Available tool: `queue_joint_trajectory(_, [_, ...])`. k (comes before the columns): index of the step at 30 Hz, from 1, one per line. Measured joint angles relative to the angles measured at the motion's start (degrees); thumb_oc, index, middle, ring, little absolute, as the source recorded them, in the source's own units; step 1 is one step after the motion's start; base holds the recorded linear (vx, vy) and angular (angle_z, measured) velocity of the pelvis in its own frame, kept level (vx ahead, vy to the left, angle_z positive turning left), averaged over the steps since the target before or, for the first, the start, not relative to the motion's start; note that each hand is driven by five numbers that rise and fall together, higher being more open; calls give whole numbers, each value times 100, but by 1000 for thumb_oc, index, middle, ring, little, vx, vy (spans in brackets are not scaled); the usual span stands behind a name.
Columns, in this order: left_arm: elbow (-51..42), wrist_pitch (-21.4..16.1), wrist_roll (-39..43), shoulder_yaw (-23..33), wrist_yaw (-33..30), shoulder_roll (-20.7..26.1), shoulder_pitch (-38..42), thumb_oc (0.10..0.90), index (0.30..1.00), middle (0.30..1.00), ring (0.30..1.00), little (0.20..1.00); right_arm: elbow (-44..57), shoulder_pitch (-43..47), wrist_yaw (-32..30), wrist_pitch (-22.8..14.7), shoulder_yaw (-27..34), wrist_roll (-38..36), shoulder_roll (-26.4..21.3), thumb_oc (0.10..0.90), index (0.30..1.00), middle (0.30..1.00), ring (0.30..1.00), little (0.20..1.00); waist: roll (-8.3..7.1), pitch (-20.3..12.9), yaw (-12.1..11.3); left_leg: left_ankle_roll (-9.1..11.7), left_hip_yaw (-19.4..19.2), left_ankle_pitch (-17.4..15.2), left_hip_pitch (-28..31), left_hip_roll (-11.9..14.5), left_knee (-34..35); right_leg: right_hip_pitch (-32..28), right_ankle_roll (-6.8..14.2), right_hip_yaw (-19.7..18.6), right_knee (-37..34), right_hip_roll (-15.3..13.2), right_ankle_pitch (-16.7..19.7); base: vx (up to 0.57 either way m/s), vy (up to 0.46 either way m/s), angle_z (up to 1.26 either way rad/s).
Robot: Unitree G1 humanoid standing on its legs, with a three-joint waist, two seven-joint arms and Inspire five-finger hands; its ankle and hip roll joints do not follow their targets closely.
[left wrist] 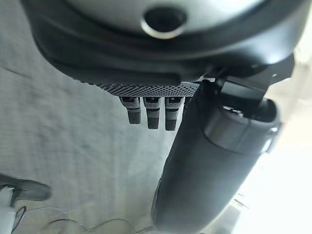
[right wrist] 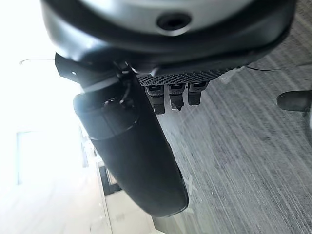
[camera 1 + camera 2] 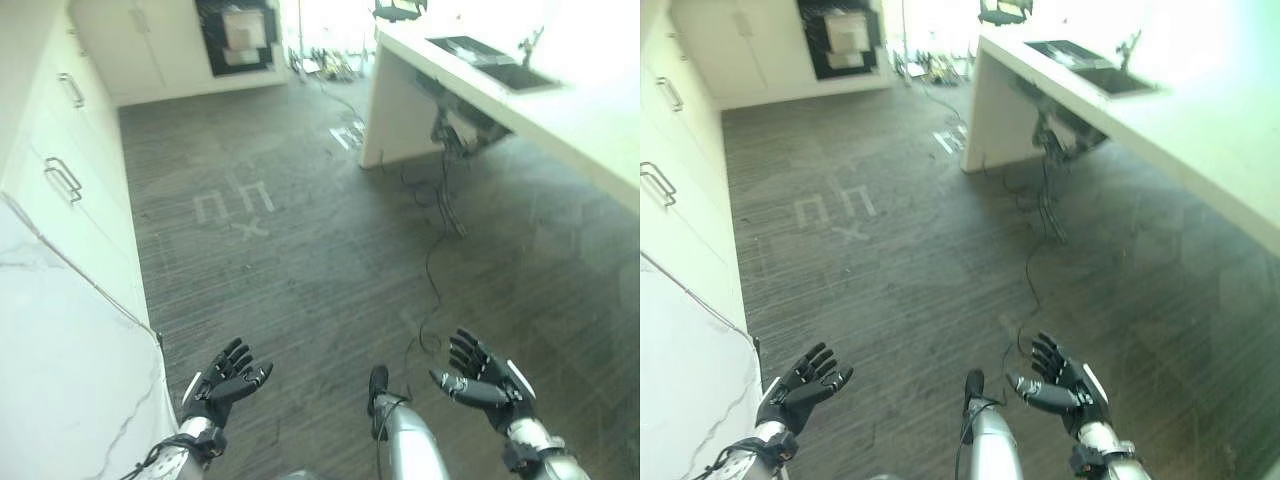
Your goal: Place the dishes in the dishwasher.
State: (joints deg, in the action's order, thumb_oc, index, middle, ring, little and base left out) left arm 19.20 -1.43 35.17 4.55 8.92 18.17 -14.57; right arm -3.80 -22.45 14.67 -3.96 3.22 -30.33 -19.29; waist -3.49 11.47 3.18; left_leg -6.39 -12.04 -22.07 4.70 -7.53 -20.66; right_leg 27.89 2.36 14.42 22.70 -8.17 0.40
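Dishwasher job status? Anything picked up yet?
Nothing looks done. Left hand and right hand are both open and hold nothing, raised over bare floor. A counter with a sink stands ahead on the right. Still left: finding, picking up and loading the dishes.

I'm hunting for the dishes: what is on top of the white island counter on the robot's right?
A sink with a faucet is set into the white island counter; glare washes out the rest of its top, so dishes cannot be confirmed. Both the left hand and the right hand are open.
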Motion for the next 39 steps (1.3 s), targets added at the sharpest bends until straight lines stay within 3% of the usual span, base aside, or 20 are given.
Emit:
queue_joint_trajectory(3, [-25,19,0,-127,-2,-303,-1,800,900,900,900,900,222,153,-46,1,-5,-13,-160,800,900,900,900,900,294,-105,26,90,187,152,545,-40,738,-411,-699,538,382,519,-290,344,-207,17])
queue_joint_trajectory(5, [-169,47,-4,-309,-34,-504,-6,800,900,900,900,900,286,456,-58,31,-10,-8,-296,800,900,900,900,900,386,-211,-23,580,232,419,687,-196,371,-1274,-1584,346,-485,889,-64,384,-267,-6])
queue_joint_trajectory(6, [-204,49,-4,-386,-80,-510,-6,800,900,900,900,900,320,563,-75,55,-27,-10,-342,800,900,900,900,900,341,-210,-67,997,290,703,619,-241,-18,-1513,-1486,74,-623,865,-198,267,-233,-43])
queue_joint_trajectory(9, [-440,-153,3,-399,-137,-484,-82,800,900,900,900,900,435,680,19,4,-8,-14,-548,800,900,900,900,900,198,-309,-229,1311,323,972,-163,332,-1962,-2001,-1352,-349,-732,868,-502,202,-198,-47])
queue_joint_trajectory(11, [-426,-155,-1,-437,-194,-498,70,800,900,900,900,900,458,880,27,0,138,-12,-623,800,900,900,900,900,136,-283,-218,1307,633,1426,-1770,691,-3973,-2048,-1335,-488,-577,803,-685,195,-149,-55])
queue_joint_trajectory(13, [-388,-154,-6,-435,-181,-485,31,800,900,900,900,900,461,854,3,-2,163,-14,-619,800,900,900,900,900,-4,-243,-155,1200,578,1620,-2835,932,-4460,-2285,-1216,-565,-565,709,-757,260,-16,-34])
queue_joint_trajectory(15, [-354,-145,-5,-440,-104,-431,-90,800,900,900,900,900,480,727,-40,3,149,-17,-595,800,900,900,900,900,-131,-149,-173,885,405,1642,-2677,1058,-1621,-2863,-751,-733,-738,651,-977,394,163,-52])
queue_joint_trajectory(17, [-406,-152,-7,-438,-74,-421,-222,800,900,900,900,900,599,732,-71,6,86,-21,-620,800,900,900,900,900,66,-160,-157,903,386,1699,-2088,1134,543,-3013,-674,-953,-735,823,-1118,325,196,-50])
queue_joint_trajectory(19, [-415,-164,-9,-452,-45,-419,-153,800,900,900,900,900,634,717,-97,51,18,-19,-571,800,900,900,900,900,333,-124,-140,1112,858,1876,-2436,1185,421,-3031,-610,-1041,-562,991,-1419,358,207,-18])
queue_joint_trajectory(21, [-411,-234,-14,-434,-37,-430,-247,800,900,900,900,900,638,686,45,80,-90,-14,-570,800,900,900,900,900,238,-65,-374,1273,1462,2067,-2595,1094,367,-3058,-442,-1429,-562,874,-1619,354,249,-64])
queue_joint_trajectory(23, [-327,-246,-119,-432,-36,-426,-375,800,900,900,900,900,659,691,132,79,-72,-18,-620,800,900,900,900,900,237,-25,-483,1226,1368,2367,-2481,1176,460,-3230,-42,-1662,-557,606,-1773,330,254,-71])
queue_joint_trajectory(24, [-279,-243,-186,-439,-82,-363,-373,800,900,900,900,900,703,687,135,86,-52,-17,-629,800,900,900,900,900,165,9,-475,913,974,2612,-2402,1129,336,-3366,198,-1668,-433,397,-1925,303,212,-55])
queue_joint_trajectory(25, [-275,-244,-185,-413,-94,-213,-316,800,900,900,900,900,847,684,137,94,-45,-24,-571,800,900,900,900,900,36,23,-494,567,730,2378,-2317,975,127,-3330,282,-1620,-287,179,-1965,350,241,-54])
queue_joint_trajectory(28, [-357,-242,-188,-209,-113,116,30,800,900,900,900,900,1430,621,176,114,15,-135,-312,800,900,900,900,900,-34,64,-458,159,472,2000,-1952,737,3,-3613,394,-1348,-352,-137,-1560,270,172,-33])
queue_joint_trajectory(32, [-728,-279,-292,-203,-13,394,610,800,900,900,900,900,1707,682,116,65,9,-153,-155,800,900,900,900,900,-58,15,-463,-21,485,1807,-1744,456,220,-3632,576,-888,-343,-268,-915,287,235,12])
queue_joint_trajectory(35, [-731,-272,-472,-302,106,370,537,800,900,900,900,900,1637,875,-44,67,-81,-149,198,800,900,900,900,900,136,9,-369,-223,613,1722,-1640,404,266,-2759,959,-949,1178,-364,-76,197,245,-9])
queue_joint_trajectory(36, [-752,-281,-525,-271,71,368,364,800,900,900,900,900,1617,970,-51,61,-253,-139,266,800,900,900,900,900,125,37,-350,-279,436,1741,-1514,389,252,-1979,977,-971,2562,-516,173,261,7,-73])
queue_joint_trajectory(37, [-726,-260,-636,-375,18,363,63,800,900,900,900,900,1540,968,-8,59,-543,-138,161,800,900,900,900,900,273,20,-336,-163,184,1675,-1241,461,562,-1465,507,-499,2436,-362,-387,289,-63,-74])
queue_joint_trajectory(38, [-752,-256,-632,-475,21,358,-6,800,900,900,900,900,1492,916,35,53,-601,-139,-10,800,900,900,900,900,324,4,-306,304,82,1630,-1070,484,838,-1430,197,-102,1650,-76,-542,375,-107,-55])
queue_joint_trajectory(39, [-806,-257,-626,-473,21,411,-40,800,900,900,900,900,1324,895,50,46,-627,-144,-4,800,900,900,900,900,47,-20,-362,1097,18,1325,-1217,458,321,-1469,-10,97,562,-51,-592,272,-126,-1])
